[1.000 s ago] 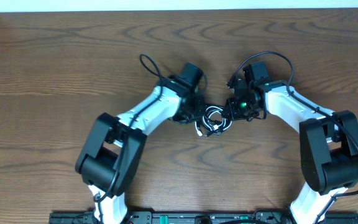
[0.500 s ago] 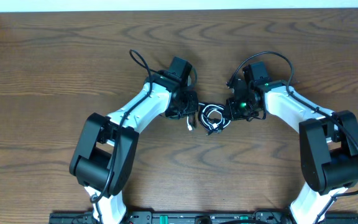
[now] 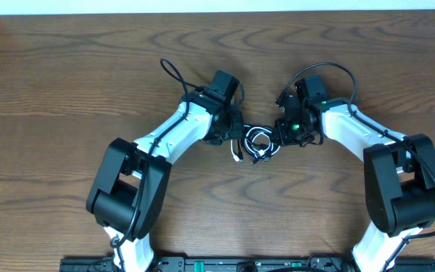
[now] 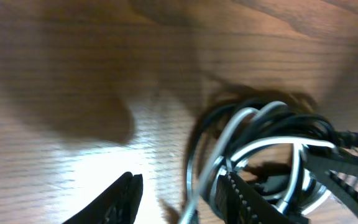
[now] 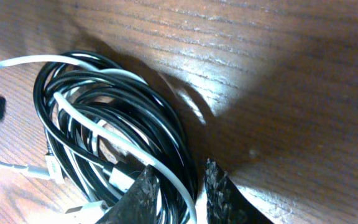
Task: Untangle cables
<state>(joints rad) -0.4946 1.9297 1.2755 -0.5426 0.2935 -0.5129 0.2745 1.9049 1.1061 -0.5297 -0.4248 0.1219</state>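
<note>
My left fingers (image 4: 120,196) stand spread, low over the desk (image 3: 66,75), with one white strand running loose between them, not pinched. The cables (image 3: 257,143) lie as a small round coil at mid-desk, just right of those fingers and between both arms. A white tail trails from the coil's left side. My right fingers (image 5: 222,196) pinch the coil's right edge. So the right arm anchors, and I judge the left must close on that tail and draw it leftward.

Black and white cables (image 3: 258,143) lie in one tangled coil of loose loops. The bundle rests flat near the middle of the table (image 3: 66,75).
</note>
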